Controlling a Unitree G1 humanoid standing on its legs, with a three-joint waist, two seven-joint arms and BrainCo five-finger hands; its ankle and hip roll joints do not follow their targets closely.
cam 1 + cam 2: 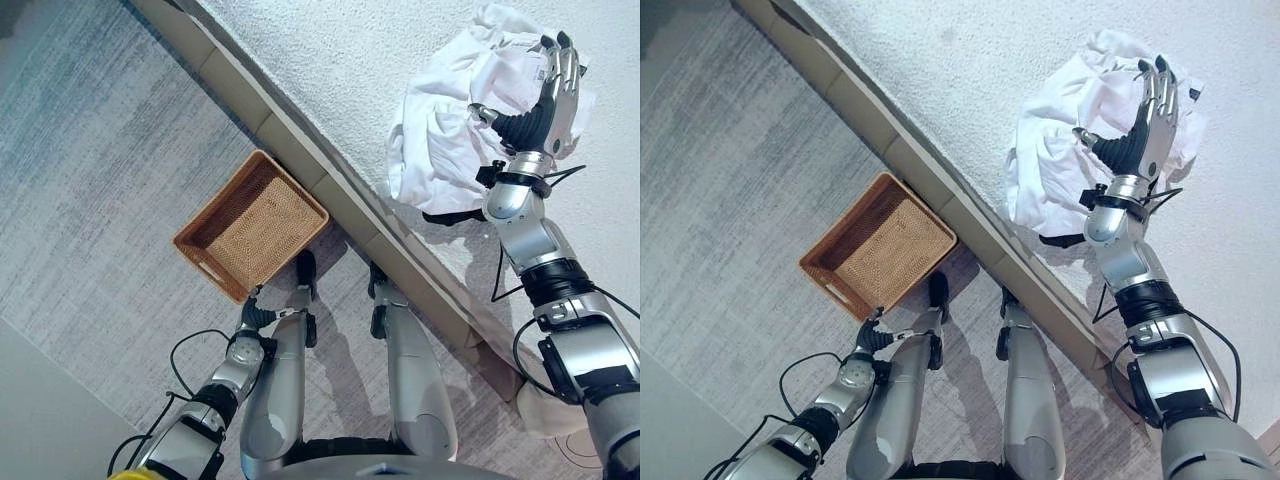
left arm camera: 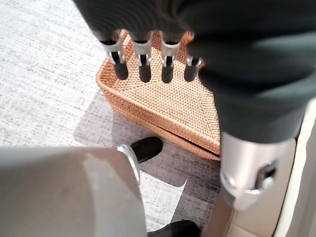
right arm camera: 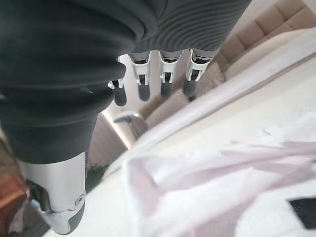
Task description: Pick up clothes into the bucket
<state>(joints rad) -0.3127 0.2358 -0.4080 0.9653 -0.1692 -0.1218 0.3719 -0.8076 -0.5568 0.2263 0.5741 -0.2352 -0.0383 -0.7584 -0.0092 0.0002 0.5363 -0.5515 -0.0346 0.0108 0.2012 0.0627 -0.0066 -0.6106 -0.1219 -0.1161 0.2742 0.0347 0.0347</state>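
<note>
A crumpled white garment lies on the white textured bed, with a dark piece of cloth peeking out at its near edge. My right hand hovers over the garment's right part, open with fingers straight and holding nothing; its fingers show above the white cloth. A woven brown basket stands empty on the grey carpet beside the bed. My left hand hangs low just in front of the basket, open, its fingers pointing at the basket.
The bed's beige padded frame runs diagonally between the basket and the mattress. Grey carpet spreads to the left of the basket. A pale bundle lies on the floor at the lower right.
</note>
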